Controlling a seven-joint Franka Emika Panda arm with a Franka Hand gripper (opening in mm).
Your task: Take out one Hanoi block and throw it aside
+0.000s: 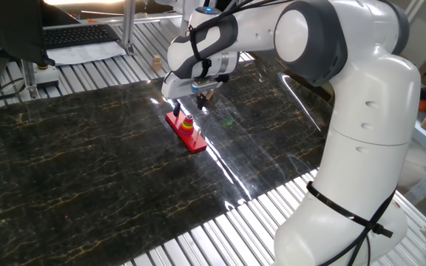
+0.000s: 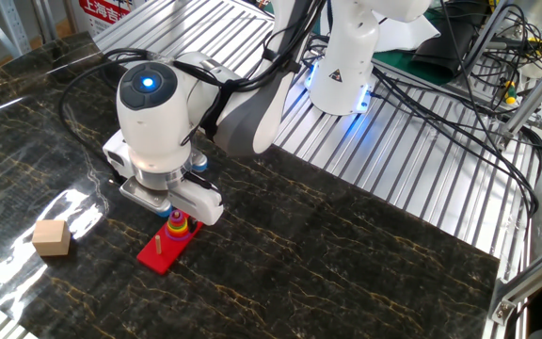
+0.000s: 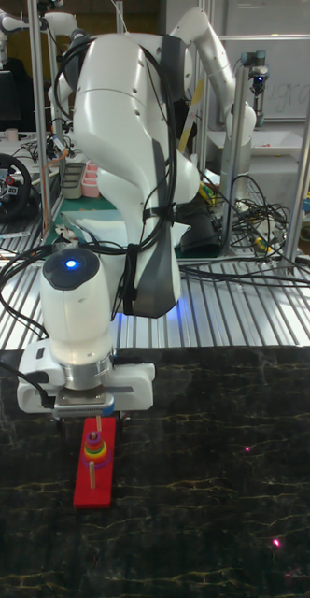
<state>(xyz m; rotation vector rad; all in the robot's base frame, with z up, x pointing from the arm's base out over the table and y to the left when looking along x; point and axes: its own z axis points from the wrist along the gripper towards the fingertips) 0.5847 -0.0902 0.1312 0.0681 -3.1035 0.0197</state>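
Note:
The Hanoi block (image 3: pixel 97 439) is the small pale purplish ring on top of the coloured ring stack (image 3: pixel 96 453). The stack sits on a peg of the flat red base (image 3: pixel 92 481). My gripper (image 3: pixel 88 422) hangs straight above the stack, and the peg top reaches up between its fingers. The fingers stand wide apart on either side and look open, holding nothing. One fixed view shows the gripper (image 1: pixel 188 107) just over the stack (image 1: pixel 188 125). In the other fixed view the hand covers most of the stack (image 2: pixel 178 224).
A tan wooden cube (image 2: pixel 52 237) lies on the dark marble-patterned mat (image 2: pixel 299 254), left of the red base (image 2: pixel 163 250). A bare second peg (image 3: pixel 92 472) stands on the base. Metal slat table (image 2: pixel 422 179) surrounds the mat. A keyboard (image 1: pixel 76 33) lies at the back.

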